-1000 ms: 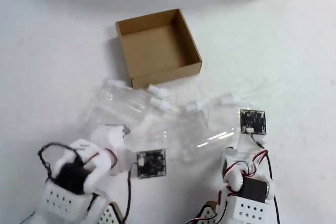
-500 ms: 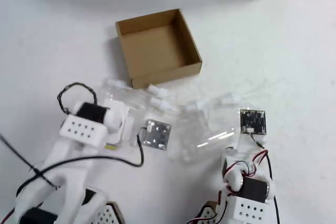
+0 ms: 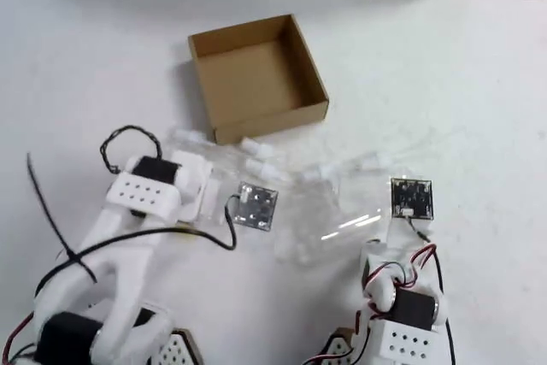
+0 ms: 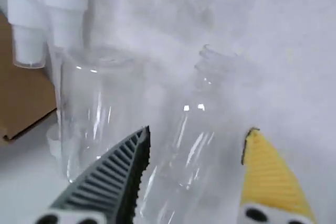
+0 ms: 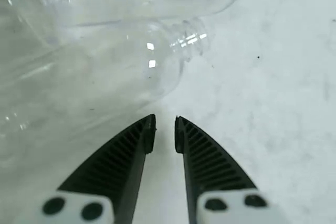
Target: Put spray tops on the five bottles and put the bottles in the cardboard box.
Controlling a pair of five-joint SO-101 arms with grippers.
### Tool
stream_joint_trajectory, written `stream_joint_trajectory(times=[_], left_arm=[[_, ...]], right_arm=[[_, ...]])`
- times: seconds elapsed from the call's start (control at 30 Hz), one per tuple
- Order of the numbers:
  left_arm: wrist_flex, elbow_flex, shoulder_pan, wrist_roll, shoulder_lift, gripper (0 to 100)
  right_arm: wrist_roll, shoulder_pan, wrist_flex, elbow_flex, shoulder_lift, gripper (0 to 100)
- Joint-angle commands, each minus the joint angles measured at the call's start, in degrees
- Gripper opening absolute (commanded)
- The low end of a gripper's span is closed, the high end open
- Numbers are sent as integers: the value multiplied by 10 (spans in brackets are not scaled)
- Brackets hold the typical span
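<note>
Several clear plastic bottles (image 3: 299,211) lie in a pile on the white table, just in front of the open cardboard box (image 3: 256,74). White spray tops (image 3: 261,150) lie among them on the box side. My left gripper (image 4: 197,132) is open, its grey and yellow fingers on either side of a lying bottle (image 4: 184,145) whose bare neck (image 4: 210,59) points away. Two spray tops (image 4: 47,14) show beyond it. My right gripper (image 5: 164,124) is slightly open with nothing in it, close to a bottle's open neck (image 5: 189,38).
The left arm (image 3: 149,190) reaches over the left part of the pile. The right arm (image 3: 397,297) stays at the near edge, right of centre. Bare white table (image 3: 461,100) stretches to the right of the box and behind it.
The left arm has swung from the near left corner forward over the bottle pile, toward the box. The right arm and the bottles near it have kept still.
</note>
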Motion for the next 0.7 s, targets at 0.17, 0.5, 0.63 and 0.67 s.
stream_joint_trajectory(times=[0.17, 0.5, 0.63, 0.67], left_arm=[[-76, -34, -5, -7, 109, 286], [-76, -28, 10, 15, 139, 180], [-29, -32, 14, 51, 137, 129], [-11, -33, 17, 60, 137, 122]], right_arm=[[4, 7, 0, 5, -6, 43], [4, 7, 0, 5, -6, 45], [4, 7, 0, 5, -6, 45], [4, 7, 0, 5, -6, 45]])
